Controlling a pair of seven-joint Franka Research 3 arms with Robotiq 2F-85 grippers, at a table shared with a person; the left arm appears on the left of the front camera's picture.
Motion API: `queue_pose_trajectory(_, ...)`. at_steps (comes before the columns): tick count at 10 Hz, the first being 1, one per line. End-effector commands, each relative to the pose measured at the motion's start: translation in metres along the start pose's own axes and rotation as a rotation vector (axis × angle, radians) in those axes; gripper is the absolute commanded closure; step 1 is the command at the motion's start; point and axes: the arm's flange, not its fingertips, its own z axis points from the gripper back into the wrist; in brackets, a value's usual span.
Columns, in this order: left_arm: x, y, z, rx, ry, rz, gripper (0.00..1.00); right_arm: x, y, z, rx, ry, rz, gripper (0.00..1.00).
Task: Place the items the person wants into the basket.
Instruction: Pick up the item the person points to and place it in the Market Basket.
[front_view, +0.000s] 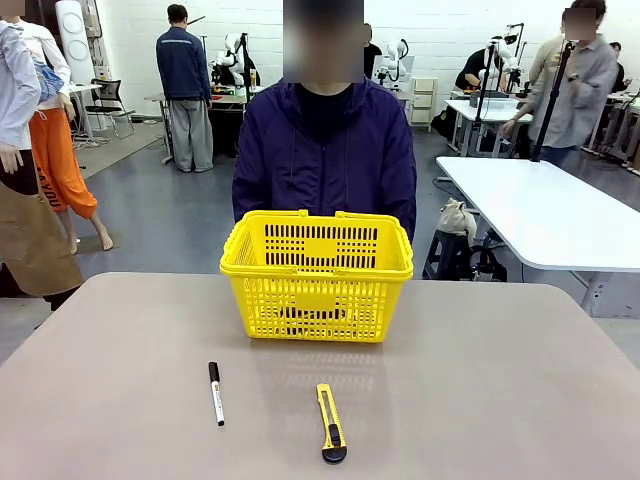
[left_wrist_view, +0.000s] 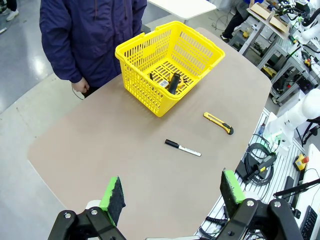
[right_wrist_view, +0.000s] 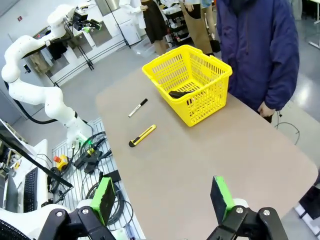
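The yellow basket (front_view: 316, 270) stands at the table's far middle, just in front of the person (front_view: 325, 150) in the dark jacket. In the left wrist view the basket (left_wrist_view: 145, 92) holds the black stapler (left_wrist_view: 174, 83) and another small dark item beside it, too small to name. The right wrist view also shows the stapler (right_wrist_view: 178, 93) inside the basket (right_wrist_view: 205, 107). My left gripper (left_wrist_view: 172, 192) hangs open high above the table's near edge, and my right gripper (right_wrist_view: 162, 197) is open too; both are empty. I cannot make out the tape measure.
A white marker with a black cap (front_view: 216, 393) and a yellow-and-black utility knife (front_view: 330, 423) lie on the near half of the table, in front of the basket. The person's hands hang at the far edge. Other tables and people stand farther back.
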Motion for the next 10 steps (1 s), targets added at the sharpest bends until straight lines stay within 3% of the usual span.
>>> queue_pose_trajectory(1,-0.0006,-0.0006,0.0004,-0.014,-0.014,-0.013,0.0,0.0012,0.0,0.003,0.013,-0.005,0.016,0.0)
queue_pose_trajectory(10,-0.0006,-0.0006,0.0004,-0.014,-0.014,-0.013,0.0,0.0012,0.0,0.003,0.013,-0.005,0.016,0.0)
